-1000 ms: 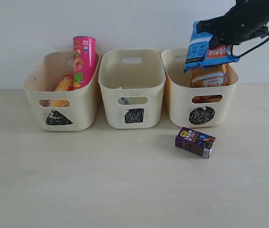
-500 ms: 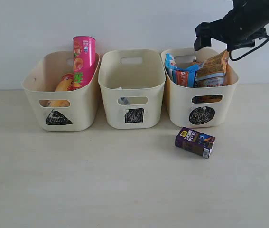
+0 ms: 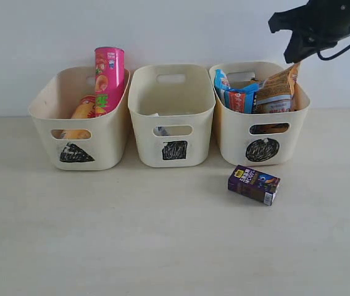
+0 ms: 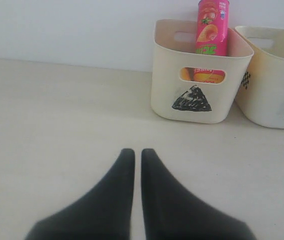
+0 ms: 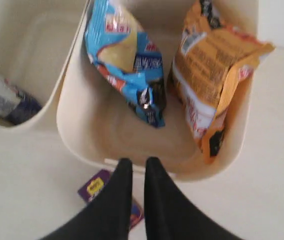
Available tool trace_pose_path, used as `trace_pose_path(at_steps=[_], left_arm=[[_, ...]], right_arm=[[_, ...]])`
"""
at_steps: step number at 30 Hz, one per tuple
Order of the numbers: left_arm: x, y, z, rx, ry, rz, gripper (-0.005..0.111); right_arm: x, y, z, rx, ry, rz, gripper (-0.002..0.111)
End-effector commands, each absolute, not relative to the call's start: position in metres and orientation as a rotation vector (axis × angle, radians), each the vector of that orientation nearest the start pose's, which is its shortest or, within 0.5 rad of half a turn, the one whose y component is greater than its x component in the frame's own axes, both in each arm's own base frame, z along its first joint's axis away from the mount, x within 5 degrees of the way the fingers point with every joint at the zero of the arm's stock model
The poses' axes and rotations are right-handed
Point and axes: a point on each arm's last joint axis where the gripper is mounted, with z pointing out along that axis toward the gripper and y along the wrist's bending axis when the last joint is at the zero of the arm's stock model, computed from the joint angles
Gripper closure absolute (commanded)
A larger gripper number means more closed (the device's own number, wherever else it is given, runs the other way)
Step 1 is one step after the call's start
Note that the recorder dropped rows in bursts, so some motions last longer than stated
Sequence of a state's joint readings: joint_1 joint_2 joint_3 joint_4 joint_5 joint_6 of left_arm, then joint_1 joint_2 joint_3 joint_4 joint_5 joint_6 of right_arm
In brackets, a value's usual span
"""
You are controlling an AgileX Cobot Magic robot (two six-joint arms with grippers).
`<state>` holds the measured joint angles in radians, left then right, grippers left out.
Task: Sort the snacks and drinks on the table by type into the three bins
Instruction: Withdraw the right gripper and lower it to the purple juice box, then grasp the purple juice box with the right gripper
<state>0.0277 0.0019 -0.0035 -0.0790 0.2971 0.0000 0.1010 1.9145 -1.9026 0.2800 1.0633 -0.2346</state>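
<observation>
- Well ahead of the left gripper (image 4: 137, 155), whose fingers are pressed nearly together and empty: triangle bin (image 4: 167, 85) with pink tube (image 4: 213, 25).
- Beyond the right gripper (image 5: 134, 165), likewise closed on nothing: circle bin (image 5: 81, 145) holding 2 packets, blue packet (image 5: 126, 60) and orange packet (image 5: 212, 75).
- Purple carton (image 5: 95, 187) lies outside it, partly hidden behind those fingers.

Pale beige table (image 3: 131, 246) beneath a plain, bare white wall (image 3: 39, 37)
</observation>
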Motion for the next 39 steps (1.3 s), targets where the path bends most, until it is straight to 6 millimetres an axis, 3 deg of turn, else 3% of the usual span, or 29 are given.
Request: trace_pose_path(at_steps=[1,7,12,19,24,28,31,33,36,37,39], left_arm=[[0.055,-0.001,0.187,-0.085,1.770,-0.064,0.103],[0.055,-0.001,0.187,-0.085,1.770,-0.064,0.103],[0.055,-0.001,0.187,-0.085,1.769,-0.064,0.103],[0.055,-0.001,0.187,-0.085,1.769,-0.064,0.103],[0.055,-0.001,0.187,-0.085,1.769,-0.064,0.103],[0.055,-0.001,0.187,-0.085,1.769,-0.064,0.103],[0.055,-0.001,0.187,-0.085,1.769,-0.064,0.103],[0.055,-0.001,0.187,-0.085,1.769,-0.064,0.103],[0.055,-0.001,0.187,-0.085,1.769,-0.064,0.103],[0.055,-0.001,0.187,-0.085,1.769,-0.064,0.103],[0.055,-0.001,0.187,-0.085,1.769,-0.064,0.103]], right_arm=[[0.405,0.063,0.350,-0.412,2.622,0.311,0.108],[0.371,0.059,0.359,-0.412,2.636,0.314,0.108],[0.340,0.059,0.347,-0.499,2.680,0.335,0.108],[0.302,0.064,0.306,-0.815,2.632,0.430,0.108],[0.286,0.077,0.260,-1.031,2.573,0.374,0.108],[0.279,0.094,0.241,-1.201,2.468,0.266,0.107],[0.283,0.098,0.240,-1.195,2.413,0.192,0.090],[0.289,0.098,0.242,-1.131,2.387,0.161,0.071],[0.296,0.096,0.240,-1.064,2.380,0.121,0.034],[0.297,0.096,0.237,-1.065,2.383,0.115,0.028],[0.301,0.097,0.227,-1.075,2.405,0.115,0.029]])
